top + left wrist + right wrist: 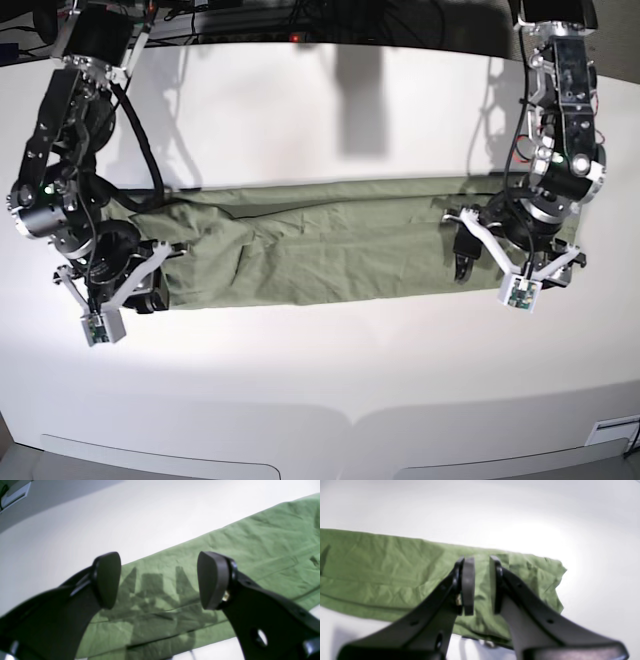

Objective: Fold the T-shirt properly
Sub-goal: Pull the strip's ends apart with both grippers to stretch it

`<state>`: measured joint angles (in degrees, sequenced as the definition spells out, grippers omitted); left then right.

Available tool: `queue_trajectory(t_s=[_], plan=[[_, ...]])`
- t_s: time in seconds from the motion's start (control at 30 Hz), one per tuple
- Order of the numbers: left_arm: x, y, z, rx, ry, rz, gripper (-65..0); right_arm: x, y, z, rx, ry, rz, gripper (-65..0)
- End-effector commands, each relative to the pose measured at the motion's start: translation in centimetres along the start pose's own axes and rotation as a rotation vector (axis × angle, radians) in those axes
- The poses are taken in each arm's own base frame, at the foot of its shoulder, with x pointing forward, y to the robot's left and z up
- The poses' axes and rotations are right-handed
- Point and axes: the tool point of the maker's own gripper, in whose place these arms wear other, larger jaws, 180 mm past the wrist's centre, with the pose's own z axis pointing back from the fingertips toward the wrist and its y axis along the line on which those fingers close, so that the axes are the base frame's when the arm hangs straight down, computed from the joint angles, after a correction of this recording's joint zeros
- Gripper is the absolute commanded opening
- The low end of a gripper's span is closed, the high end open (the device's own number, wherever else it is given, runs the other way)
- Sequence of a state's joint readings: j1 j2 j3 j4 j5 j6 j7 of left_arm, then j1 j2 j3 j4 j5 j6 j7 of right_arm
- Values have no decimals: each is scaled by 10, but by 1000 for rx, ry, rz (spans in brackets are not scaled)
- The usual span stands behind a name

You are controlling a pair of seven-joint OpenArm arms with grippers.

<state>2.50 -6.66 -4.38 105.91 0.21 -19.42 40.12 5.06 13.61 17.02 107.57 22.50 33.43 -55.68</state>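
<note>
Across the white table (330, 130) lies the T-shirt (330, 250), folded into a long, wrinkled olive-green band of soft cotton. At the base view's left end, the right gripper (481, 586) hovers over the cloth's crumpled end, its flat black pads (468, 586) parted by a narrow gap with nothing between them. At the other end, the left gripper (158, 580) stands with rounded matte pads (212, 580) spread wide above the fabric, holding nothing.

Bright overhead light, table (532, 537) glare, soft wrist-view blur, hard shadows.
</note>
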Motion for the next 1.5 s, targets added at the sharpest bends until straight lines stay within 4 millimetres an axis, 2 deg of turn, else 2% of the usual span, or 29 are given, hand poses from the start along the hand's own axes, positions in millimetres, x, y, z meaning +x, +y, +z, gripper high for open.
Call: queue_trajectory(t_s=[0.0,0.07,0.13,0.2,0.33,0.47,0.57,0.7,0.83,0.93,1.07,1.27,1.47], plan=[[15,5,2,14,-45,-5,-195,13,-3,6,9,-33,12,-509],[10,7,2,18,-14,-13,-195,-3,-2,10,40,58,21,-404],[5,17,3,32,21,-42,-195,-9,-3,14,63,106,35,-297],[3,33,5,56,42,-85,-195,-10,-12,18,47,121,58,-240],[10,55,9,48,61,-109,-195,-11,-23,24,33,144,85,-239],[19,66,11,-3,53,-83,-195,-3,-8,25,96,105,102,-239],[16,78,7,11,78,-83,-195,7,3,30,141,57,138,-239],[-7,104,-8,44,174,-37,-195,15,10,36,142,29,169,-239],[-39,131,-20,44,276,101,-195,9,14,40,148,37,174,-239],[-56,132,-22,-49,342,160,-195,2,16,40,153,51,169,-239],[-70,134,-15,-156,396,211,-195,3,18,40,164,48,165,-239],[-106,170,-1,-106,478,276,-195,0,17,40,162,62,166,-239],[-141,159,-2,-171,497,435,-195,-1,19,40,169,63,163,-239]])
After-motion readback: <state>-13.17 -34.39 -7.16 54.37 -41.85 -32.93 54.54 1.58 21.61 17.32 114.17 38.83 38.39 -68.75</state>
